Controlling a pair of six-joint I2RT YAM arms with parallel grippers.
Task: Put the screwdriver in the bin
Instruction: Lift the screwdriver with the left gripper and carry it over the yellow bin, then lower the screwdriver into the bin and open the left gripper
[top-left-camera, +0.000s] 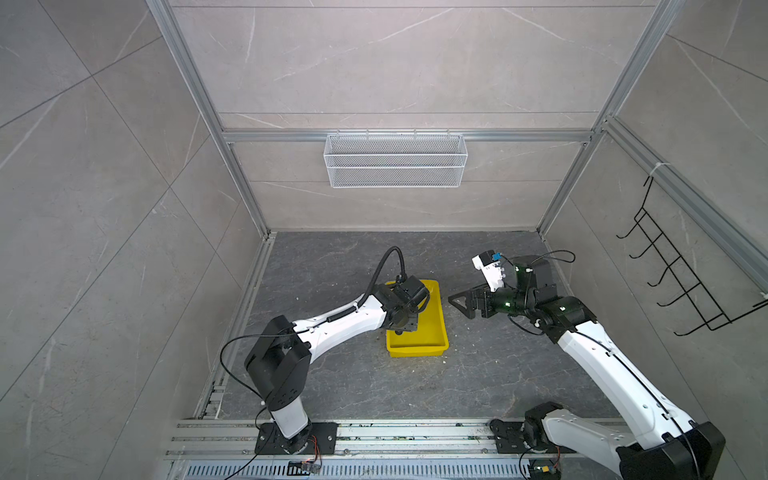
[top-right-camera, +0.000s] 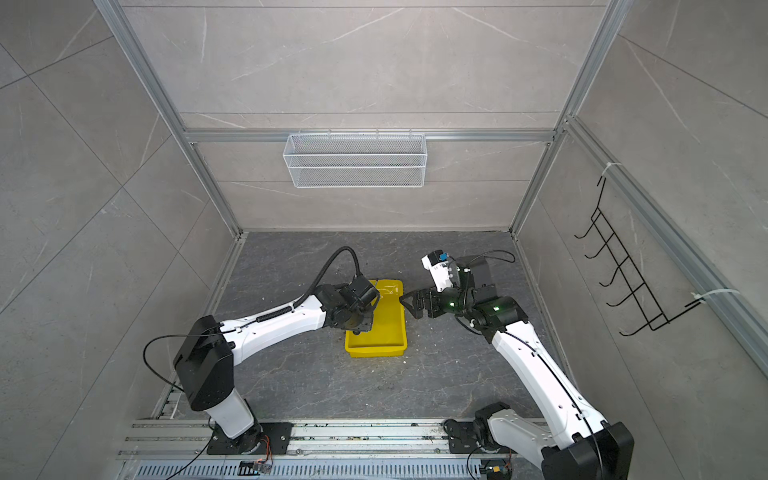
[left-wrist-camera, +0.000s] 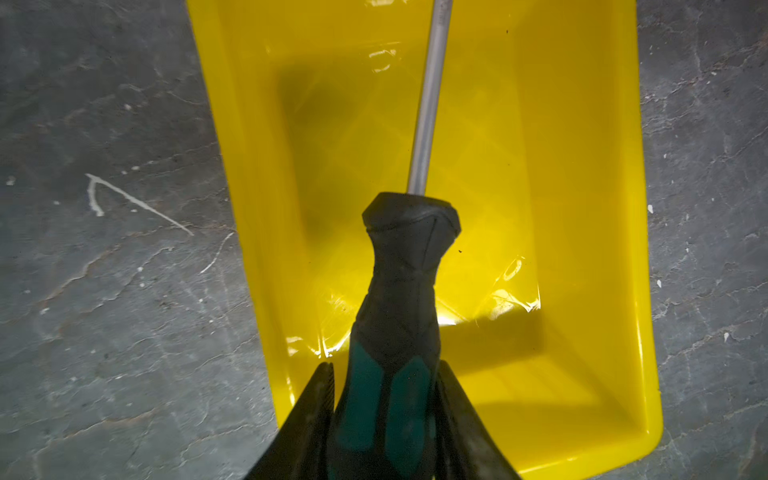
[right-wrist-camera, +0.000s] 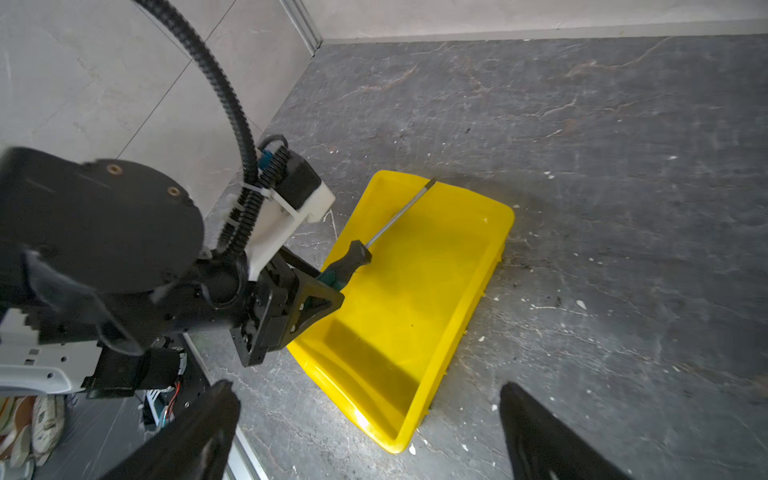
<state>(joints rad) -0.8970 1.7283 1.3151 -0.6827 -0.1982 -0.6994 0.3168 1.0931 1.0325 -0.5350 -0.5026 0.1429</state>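
One screwdriver (left-wrist-camera: 399, 291) noted, clamped by its green-and-black handle between the two fingers of the left gripper (left-wrist-camera: 384, 365). Its shaft runs forward over the inside of the bin (left-wrist-camera: 623, 166), roughly along the bin's length. In the right wrist view the screwdriver (right-wrist-camera: 349, 262) is clear of the bin floor, with its tip over the rim at the far end. Whether the tip touches that rim cannot be determined.

The bin (right-wrist-camera: 478, 266) is bright yellow, glossy and shallow, and sits flat on the work surface (top-left-camera: 478, 374). In both top views the left wrist covers the bin's far-left part.

The right gripper (right-wrist-camera: 365, 386) has its fingers spread wide apart. It is level with the bin's far half and just to its right (top-left-camera: 457, 301), pointing toward it.

Surface: dark grey stone-pattern slab with pale veining, scuff marks and scattered white specks — densest along the bin's right side (right-wrist-camera: 582, 305).

Enclosure: pale grey tiled panels on three sides, set in aluminium framing (top-left-camera: 232, 137). A white wire mesh basket (top-left-camera: 395, 160) hangs from the rear rail. A black wire hook rack (top-left-camera: 673, 274) is fixed to the right wall. Both arm bases are bolted to slotted rails (top-left-camera: 415, 436) along the front edge.
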